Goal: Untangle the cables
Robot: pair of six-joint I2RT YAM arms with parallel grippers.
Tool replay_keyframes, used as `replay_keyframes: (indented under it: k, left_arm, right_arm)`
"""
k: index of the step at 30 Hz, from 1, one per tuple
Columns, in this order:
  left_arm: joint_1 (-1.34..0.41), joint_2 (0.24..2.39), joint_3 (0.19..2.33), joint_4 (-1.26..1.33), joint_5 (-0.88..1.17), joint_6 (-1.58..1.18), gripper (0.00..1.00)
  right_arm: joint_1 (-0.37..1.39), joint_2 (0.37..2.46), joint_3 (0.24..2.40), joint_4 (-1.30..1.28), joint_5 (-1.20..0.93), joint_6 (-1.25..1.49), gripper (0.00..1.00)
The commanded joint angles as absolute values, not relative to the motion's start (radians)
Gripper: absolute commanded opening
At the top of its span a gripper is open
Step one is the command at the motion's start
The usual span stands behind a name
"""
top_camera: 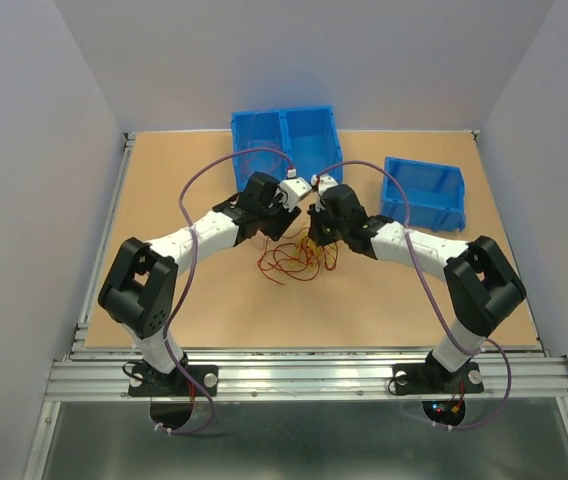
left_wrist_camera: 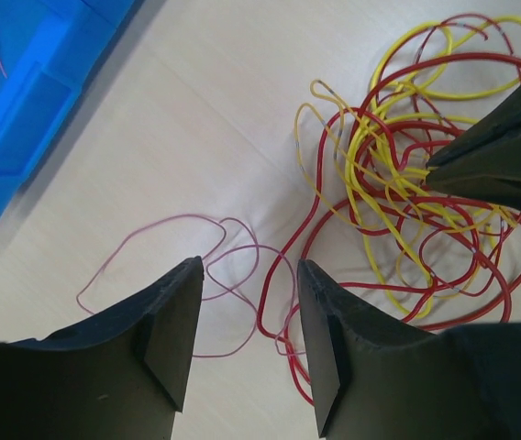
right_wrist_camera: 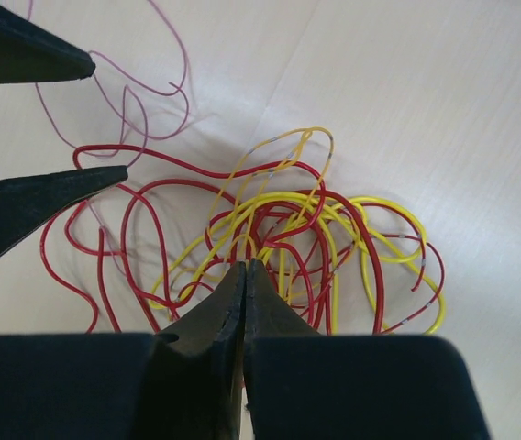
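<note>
Tangle of thin red, yellow and pink wire cables (top_camera: 294,262) lies mid-desk (top_camera: 164,200), well clear of every edge. Bare board to the left, right and near side. Blue plastic double bin (top_camera: 284,140) at far edge; single blue bin (top_camera: 424,192) toward far right corner. Left gripper (left_wrist_camera: 247,266): jaws part open above pink loops, gripping nothing. Right gripper (right_wrist_camera: 245,268): jaws closed, tips in the tangle; cannot tell if a strand is pinched.

Left arm (top_camera: 209,232), right arm (top_camera: 404,240): white links, black joint housings. Mauve-grey cable (top_camera: 185,195) loops along each. Black base plates (top_camera: 179,378) w/ screws at 6 o'clock. Left gripper (left_wrist_camera: 249,266), right gripper (right_wrist_camera: 245,266): matte black wedge jaws.
</note>
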State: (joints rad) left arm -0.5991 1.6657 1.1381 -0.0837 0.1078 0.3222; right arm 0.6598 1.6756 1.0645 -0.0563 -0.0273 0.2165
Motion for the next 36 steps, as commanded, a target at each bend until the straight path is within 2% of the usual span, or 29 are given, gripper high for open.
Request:
replay_keyframes:
  k: [1, 6, 9, 12, 13, 18, 21, 25, 29, 30, 31, 33, 34, 36]
  left_arm:
    - [-0.621, 1.704, 1.166, -0.118, 0.066, 0.341, 0.56]
    - [-0.621, 1.744, 1.187, -0.147, 0.069, 0.342, 0.56]
    - [-0.621, 1.761, 1.201, -0.160, 0.080, 0.348, 0.45]
    - [-0.621, 1.758, 1.204, -0.156, 0.057, 0.342, 0.09]
    - [-0.620, 1.741, 1.198, -0.140, 0.049, 0.339, 0.00]
    - [-0.594, 1.643, 1.155, -0.069, 0.031, 0.322, 0.00]
    - [-0.539, 1.574, 1.146, -0.040, 0.092, 0.307, 0.00]
    - [-0.439, 1.494, 1.172, -0.038, 0.269, 0.269, 0.00]
    - [-0.416, 1.428, 1.178, -0.058, 0.301, 0.268, 0.00]
    - [-0.416, 1.421, 1.172, -0.057, 0.308, 0.273, 0.01]
    - [-0.416, 1.416, 1.161, -0.054, 0.310, 0.275, 0.09]
    - [-0.416, 1.413, 1.154, -0.051, 0.313, 0.278, 0.15]
    - [-0.416, 1.414, 1.146, -0.048, 0.311, 0.282, 0.21]
    - [-0.416, 1.422, 1.140, -0.044, 0.308, 0.285, 0.24]
  right_arm:
    - [0.672, 1.638, 1.072, 0.003, -0.034, 0.199, 0.01]
    - [0.673, 1.637, 1.071, 0.003, -0.035, 0.199, 0.00]
    - [0.672, 1.634, 1.066, 0.003, -0.028, 0.198, 0.00]
    - [0.672, 1.628, 1.063, 0.003, -0.025, 0.198, 0.01]
    - [0.672, 1.625, 1.058, 0.003, -0.026, 0.196, 0.01]
    - [0.672, 1.618, 1.052, 0.003, -0.025, 0.192, 0.01]
    - [0.672, 1.624, 1.054, 0.003, -0.028, 0.184, 0.01]
    - [0.672, 1.637, 1.052, 0.003, -0.050, 0.167, 0.01]
    - [0.672, 1.654, 1.060, 0.003, -0.057, 0.163, 0.01]
    - [0.673, 1.657, 1.063, 0.003, -0.057, 0.163, 0.01]
    - [0.672, 1.661, 1.068, 0.003, -0.060, 0.163, 0.01]
    - [0.672, 1.663, 1.068, 0.003, -0.063, 0.164, 0.01]
    - [0.672, 1.661, 1.069, 0.003, -0.067, 0.164, 0.00]
    - [0.672, 1.658, 1.065, 0.003, -0.072, 0.163, 0.01]
